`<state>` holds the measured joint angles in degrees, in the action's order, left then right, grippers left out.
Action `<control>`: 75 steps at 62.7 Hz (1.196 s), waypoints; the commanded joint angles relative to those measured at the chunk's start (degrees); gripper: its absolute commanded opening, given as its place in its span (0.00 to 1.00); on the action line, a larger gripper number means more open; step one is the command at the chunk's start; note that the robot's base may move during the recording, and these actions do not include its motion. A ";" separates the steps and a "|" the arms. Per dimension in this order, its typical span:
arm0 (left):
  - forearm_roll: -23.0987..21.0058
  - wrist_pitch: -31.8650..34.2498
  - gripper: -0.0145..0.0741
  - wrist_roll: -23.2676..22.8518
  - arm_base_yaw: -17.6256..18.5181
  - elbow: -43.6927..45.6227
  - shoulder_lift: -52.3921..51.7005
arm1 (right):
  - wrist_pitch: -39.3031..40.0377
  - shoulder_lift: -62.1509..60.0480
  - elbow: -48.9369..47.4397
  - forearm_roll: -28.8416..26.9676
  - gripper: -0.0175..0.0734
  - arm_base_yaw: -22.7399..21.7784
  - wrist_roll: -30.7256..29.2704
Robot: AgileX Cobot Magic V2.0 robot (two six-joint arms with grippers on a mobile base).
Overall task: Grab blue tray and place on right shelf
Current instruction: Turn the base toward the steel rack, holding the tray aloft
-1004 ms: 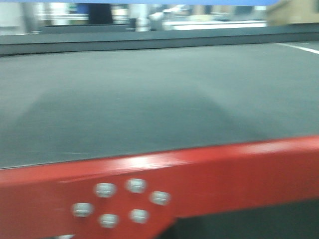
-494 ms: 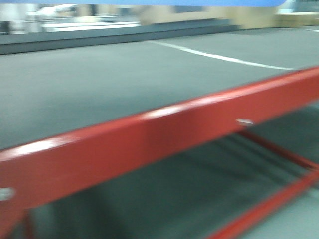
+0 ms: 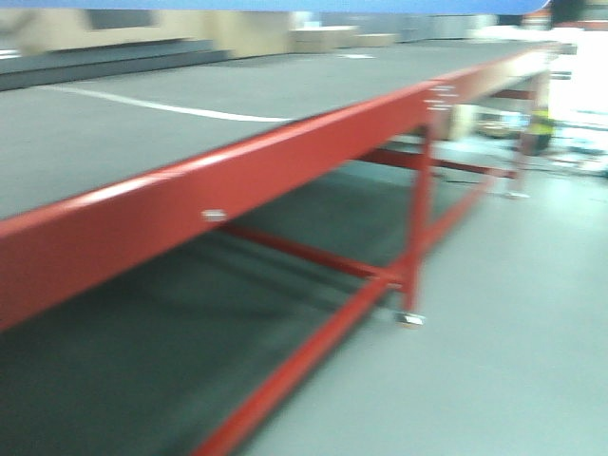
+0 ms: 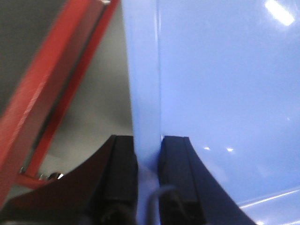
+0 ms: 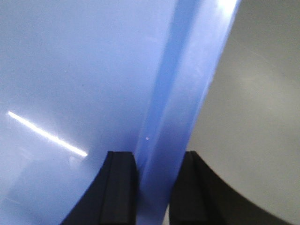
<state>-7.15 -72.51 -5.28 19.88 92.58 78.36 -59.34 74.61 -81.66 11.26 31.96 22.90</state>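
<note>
Exterior front-facing view: a red-framed table [image 3: 142, 209] runs from 8 o'clock up to 1 o'clock. Its black mat [image 3: 114, 142] fills the 10 o'clock area and bears a thin white line [image 3: 171, 109]. A lower red crossbar [image 3: 304, 255] and a leg ending in a small caster [image 3: 409, 319] sit near the centre, with grey floor [image 3: 513, 332] from 3 to 5 o'clock. The whole picture is blurred. Of the blue tray [image 3: 285, 5], this view gives only a thin blue strip along the top edge at 12 o'clock.

Only the wrist views show the grip. In the left wrist-mounted view, the left gripper [image 4: 147, 145] sits at 6 o'clock. Its two black fingers [image 4: 123, 159] are nearly closed, pinching the pale upright rim of the tray between them. The glossy tray floor fills everything from 12 to 4 o'clock. At 9 to 11 o'clock a piece of the red frame crosses over grey floor, and this is the only wrist view that catches the table.

In the right wrist-mounted view, the right gripper [image 5: 152, 159] is also at 6 o'clock. Its fingers [image 5: 121, 178] are clamped narrowly on the opposite rim. The tray spreads from 8 to 12 o'clock with a bright streak of reflected light, and there is plain grey floor from 1 to 4 o'clock.

The tray is held up between both arms, clear of the table.
</note>
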 commanded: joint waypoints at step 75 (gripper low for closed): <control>-2.57 2.19 0.11 1.44 0.82 1.52 -1.92 | 3.50 -1.45 -1.42 1.65 0.27 0.10 -2.40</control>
<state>-7.37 -72.84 -5.28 19.88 92.58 78.36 -59.56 74.61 -81.66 11.34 31.96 22.87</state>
